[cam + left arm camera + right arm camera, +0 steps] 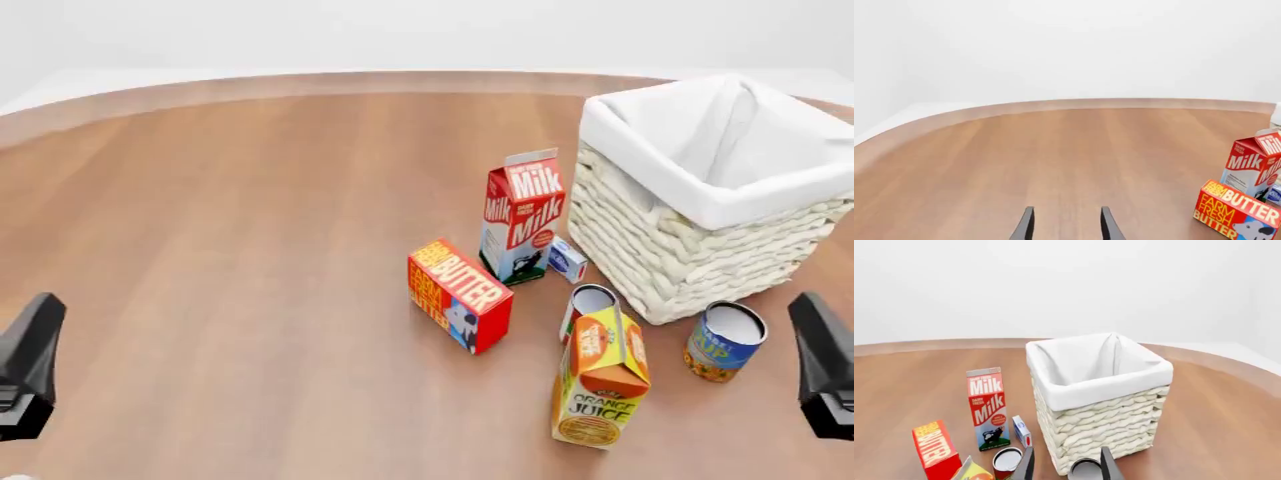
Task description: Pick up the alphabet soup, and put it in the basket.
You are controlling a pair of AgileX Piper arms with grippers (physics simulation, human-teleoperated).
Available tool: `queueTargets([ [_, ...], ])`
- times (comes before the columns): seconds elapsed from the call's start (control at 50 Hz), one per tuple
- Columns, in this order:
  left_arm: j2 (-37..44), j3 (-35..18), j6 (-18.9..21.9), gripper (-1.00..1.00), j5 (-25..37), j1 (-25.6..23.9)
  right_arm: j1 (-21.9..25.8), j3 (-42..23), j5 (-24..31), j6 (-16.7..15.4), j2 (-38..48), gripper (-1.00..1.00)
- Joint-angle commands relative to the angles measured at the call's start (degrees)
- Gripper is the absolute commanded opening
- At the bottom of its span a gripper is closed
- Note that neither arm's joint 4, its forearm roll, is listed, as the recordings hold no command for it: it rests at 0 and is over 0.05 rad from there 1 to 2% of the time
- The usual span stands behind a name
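1. My left gripper (1065,227) sits low at the near left with its fingers spread over bare table (240,250).
2. My right gripper (1066,467) is also spread, holding nothing, near the basket (694,240).
3. The soup can (725,342) stands upright just in front of the basket, right of the juice carton (601,378).

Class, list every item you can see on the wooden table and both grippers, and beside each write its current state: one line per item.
Blue and orange-yellow alphabet soup can: upright, on table, ungrasped.
Cream woven wicker basket: upright, nothing seen inside.
Red and white milk carton: upright.
Red and yellow butter box: lying on its long side.
Orange juice carton: standing.
Second can behind the juice: upright.
Small white and blue box: beside basket.
Left gripper: open, empty.
Right gripper: open, empty.
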Motion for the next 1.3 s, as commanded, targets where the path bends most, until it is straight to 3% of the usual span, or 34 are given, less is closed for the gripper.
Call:
queueTargets([
  [0.02, 0.0, 0.0, 0.0, 1.0, 0.0, 0.0, -0.1, -0.3, 0.2, 0.2, 0.1, 1.0],
  [0.26, 0.0, 0.0, 0.0, 1.0, 0.0, 0.0, -0.5, -1.2, 1.9, -0.9, 0.1, 1.0],
  [0.9, 0.0, 0.0, 0.0, 1.0, 0.0, 0.0, -1.6, -10.9, 13.3, -4.2, 0.5, 1.0],
  [1.3, 0.0, 0.0, 0.0, 1.0, 0.0, 0.0, -1.7, -11.2, 16.6, -6.5, 1.5, 1.0],
])
